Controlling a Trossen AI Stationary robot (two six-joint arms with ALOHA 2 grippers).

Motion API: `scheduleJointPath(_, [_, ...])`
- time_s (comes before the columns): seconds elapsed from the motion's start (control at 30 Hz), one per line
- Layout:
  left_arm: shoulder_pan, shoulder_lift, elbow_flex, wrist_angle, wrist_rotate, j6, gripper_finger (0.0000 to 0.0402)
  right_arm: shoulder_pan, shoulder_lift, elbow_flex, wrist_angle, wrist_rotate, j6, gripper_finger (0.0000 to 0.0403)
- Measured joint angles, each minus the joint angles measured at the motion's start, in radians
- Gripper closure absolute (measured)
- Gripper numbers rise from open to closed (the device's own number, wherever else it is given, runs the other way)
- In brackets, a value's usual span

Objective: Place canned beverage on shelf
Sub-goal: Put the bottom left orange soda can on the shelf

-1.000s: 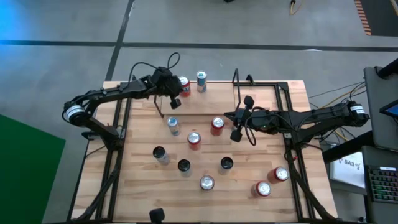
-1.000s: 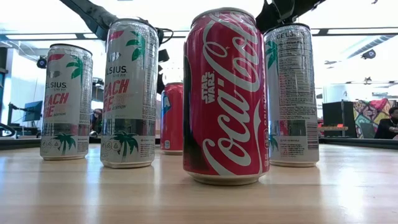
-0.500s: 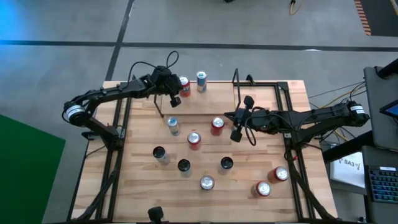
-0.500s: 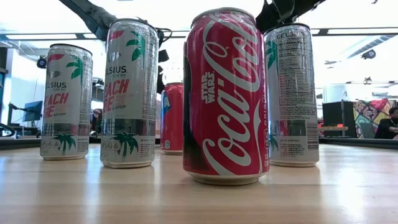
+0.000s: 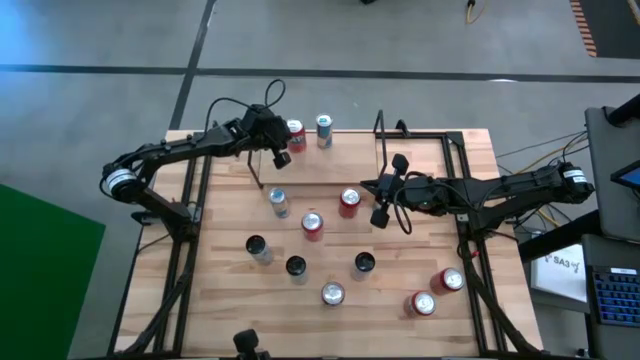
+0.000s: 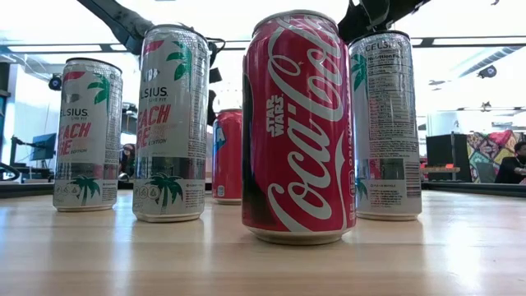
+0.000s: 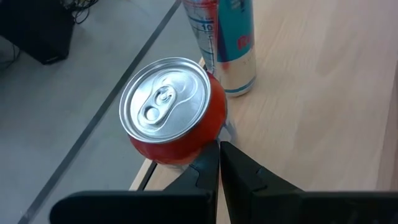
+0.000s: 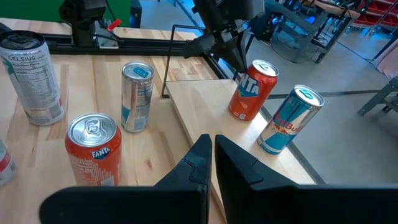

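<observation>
two claws pressed together, empty: left claw [image 7: 219, 155] touching upright orange can [image 7: 169, 112] just ahead, on shelf [image 8: 205, 102] floor edge; right claw [image 8: 210, 152] well short, facing shelf.

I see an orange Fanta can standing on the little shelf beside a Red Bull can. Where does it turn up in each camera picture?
High view: the Fanta can is at the table's far edge, just right of the left gripper.
Low view: not identifiable; nearer cans block the view.
Left wrist view: centre-left, seen from above.
Right wrist view: upper right, on the shelf, at.
Shared landmark: the Red Bull can beside it.
</observation>
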Motion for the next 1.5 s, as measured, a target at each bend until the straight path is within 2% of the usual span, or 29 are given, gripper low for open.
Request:
scheduleJointPath(0.27, [-0.001,-0.002,0.0,-0.017,0.015,-0.014,0.0402,0.0,0.0,0.0,-0.001,0.0,0.0,0.039])
scheduleJointPath(0.47, [-0.001,-0.005,0.0,-0.04,0.126,0.003,0.0402,0.0,0.0,0.0,-0.002,0.0,0.0,0.039])
scheduleJointPath(0.93, [0.006,-0.004,0.0,0.024,0.121,-0.002,0.0402,0.0,0.0,0.0,-0.008,0.0,0.0,0.039])
scheduleJointPath(1.5, [0.037,-0.003,0.0,0.027,0.113,-0.021,0.0402,0.0,0.0,0.0,-0.008,0.0,0.0,0.039])
